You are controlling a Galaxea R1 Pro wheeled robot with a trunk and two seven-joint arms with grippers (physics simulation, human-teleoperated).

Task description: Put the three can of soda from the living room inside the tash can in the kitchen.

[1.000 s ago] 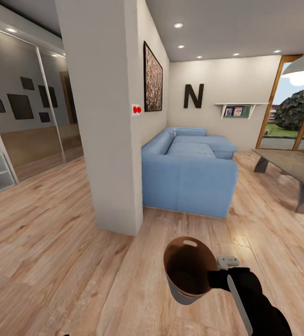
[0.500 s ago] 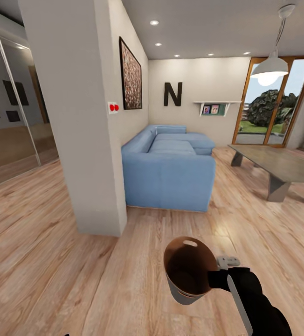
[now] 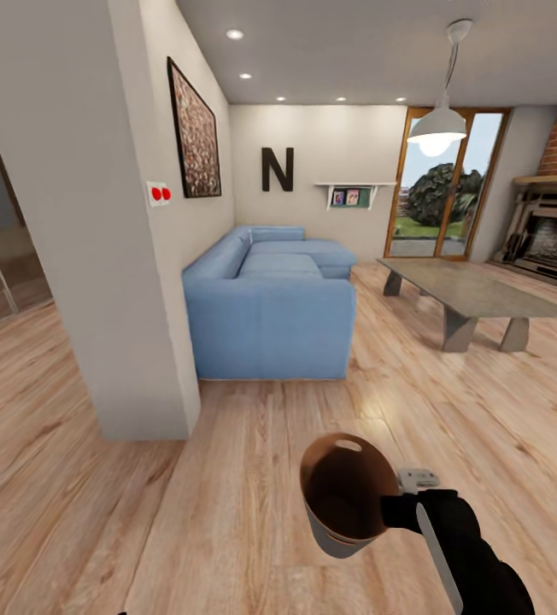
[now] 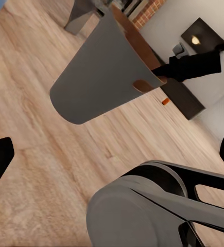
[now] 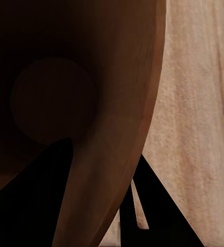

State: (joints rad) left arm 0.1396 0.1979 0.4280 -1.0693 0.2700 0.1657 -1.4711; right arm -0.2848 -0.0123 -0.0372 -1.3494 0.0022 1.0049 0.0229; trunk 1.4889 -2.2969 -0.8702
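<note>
Right gripper (image 3: pixel 398 511) clamped on rim of tash can (image 3: pixel 344 495), bin carried low at 6 o'clock in head view, mouth up, brown inside bare. Left gripper (image 4: pixel 112 154): fingertips spread, nothing between. Sofa (image 3: pixel 270 312) at 12 o'clock, low table (image 3: pixel 475 299) at 2 o'clock. Judgement: carry step; keep bin level, grip firm, steer wide of pillar (image 3: pixel 99 256). One small orange can in sight in left wrist view.

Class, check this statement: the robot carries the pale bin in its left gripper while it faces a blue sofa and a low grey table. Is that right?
Not quite. The head view shows the right gripper clamped on the rim of the bin, not the left. The rest holds: the robot faces a blue sofa and a low grey table.
</note>
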